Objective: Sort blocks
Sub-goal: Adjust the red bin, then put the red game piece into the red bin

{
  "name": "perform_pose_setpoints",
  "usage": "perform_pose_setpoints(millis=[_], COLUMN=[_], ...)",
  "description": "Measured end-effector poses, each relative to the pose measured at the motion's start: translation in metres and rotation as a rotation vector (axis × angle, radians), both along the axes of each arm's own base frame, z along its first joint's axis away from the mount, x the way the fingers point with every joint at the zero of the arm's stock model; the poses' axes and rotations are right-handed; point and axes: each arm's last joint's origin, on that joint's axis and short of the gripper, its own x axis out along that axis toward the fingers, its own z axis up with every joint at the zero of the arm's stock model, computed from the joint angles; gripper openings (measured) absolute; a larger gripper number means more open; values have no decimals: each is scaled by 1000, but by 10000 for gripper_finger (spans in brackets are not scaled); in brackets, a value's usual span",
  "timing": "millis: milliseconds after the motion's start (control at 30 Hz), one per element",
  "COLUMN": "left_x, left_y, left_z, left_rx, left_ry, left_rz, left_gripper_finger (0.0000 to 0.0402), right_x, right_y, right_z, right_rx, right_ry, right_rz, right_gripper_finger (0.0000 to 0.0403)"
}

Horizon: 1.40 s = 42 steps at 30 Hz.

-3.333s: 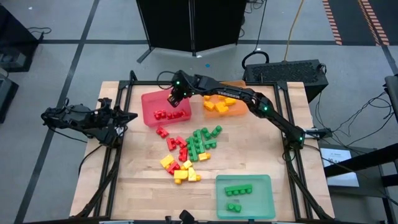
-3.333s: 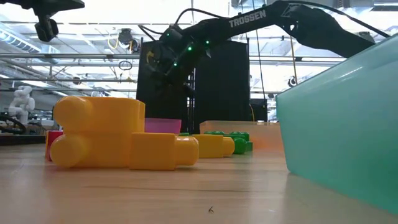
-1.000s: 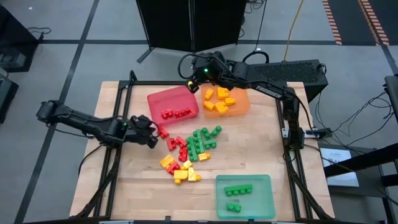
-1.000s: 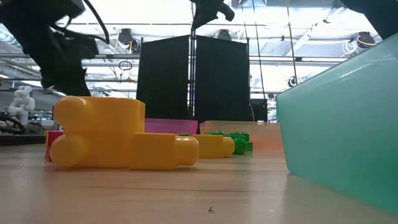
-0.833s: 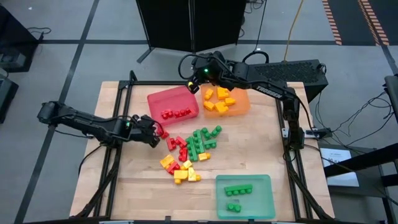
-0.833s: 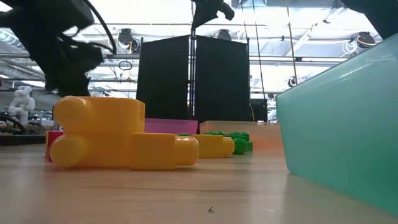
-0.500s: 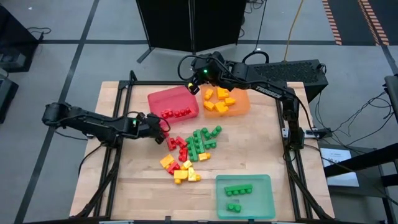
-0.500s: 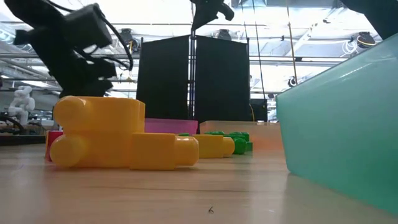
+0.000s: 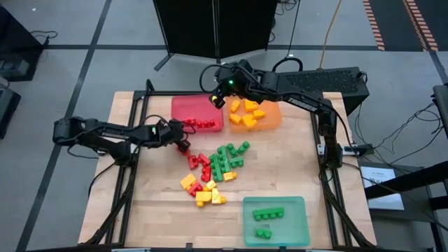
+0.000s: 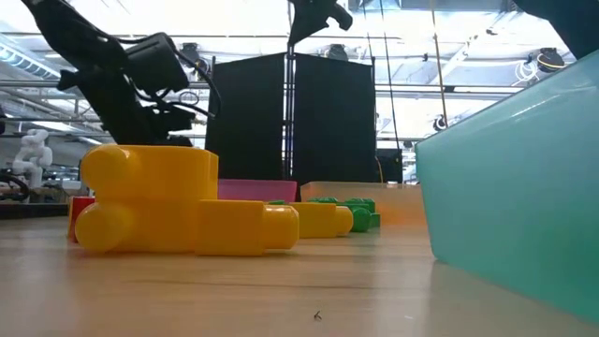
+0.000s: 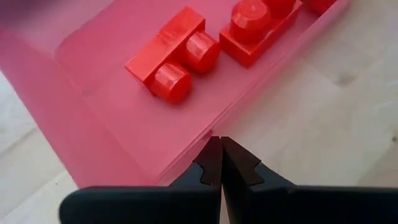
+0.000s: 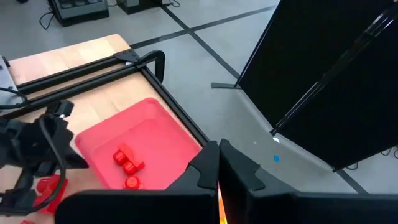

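Note:
The red tray (image 9: 198, 112) lies at the table's far middle with a few red blocks (image 11: 174, 62) in it. My left gripper (image 9: 180, 135) is shut, low at the tray's near-left corner. A mixed pile of red, green and yellow blocks (image 9: 210, 168) lies loose on the wood at the table's middle. My right gripper (image 12: 219, 149) is shut on nothing, held high over the far edge between the red tray and the orange tray (image 9: 269, 120). My left gripper has its shut fingertips (image 11: 211, 152) against the outer rim (image 11: 200, 138) of the red tray's near wall, close to the near-left corner. The fingers slant down, coming from the table's left and near side. The tray lies flat on the table.
The orange tray holds several yellow blocks (image 9: 248, 112). A green tray (image 9: 301, 210) with green blocks stands at the near right. A black frame runs around the table. Large yellow blocks (image 10: 159, 201) fill the low view's foreground.
My left gripper has gone toward the table's right edge and down, staying shut, up to the red tray's near-left corner. The red tray has shifted a little toward the right and turned squarer to the table's edges.

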Motion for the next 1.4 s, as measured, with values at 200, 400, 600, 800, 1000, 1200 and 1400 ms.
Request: perform_pose_setpoints(millis=[200, 400, 600, 800, 1000, 1200, 1400], left_x=[-3, 4, 4, -39, -93, -145, -172], left_y=[9, -5, -24, -42, -51, -50, -48], left_z=[0, 8, 69, 137, 181, 200, 202], left_rx=[-51, -231, -307, -321, -324, -244, -170], left_ry=[7, -129, -348, -487, -718, -877, -986], left_rz=[-31, -108, -243, -312, -362, -322, -256], left_gripper_finger=[1, 1, 1, 1, 1, 1, 1], right_x=[1, -3, -10, 6, 69, 122, 147], right_y=[6, 15, 30, 39, 59, 74, 81], right_z=[-1, -8, -19, -35, -84, -135, -194], right_rx=[2, 27, 125, 241, 275, 296, 340], right_ry=[14, 114, 265, 266, 152, -33, -6], right_rz=[17, 41, 204, 337, 477, 465, 421], right_gripper_finger=[0, 0, 10, 50, 168, 265, 293])
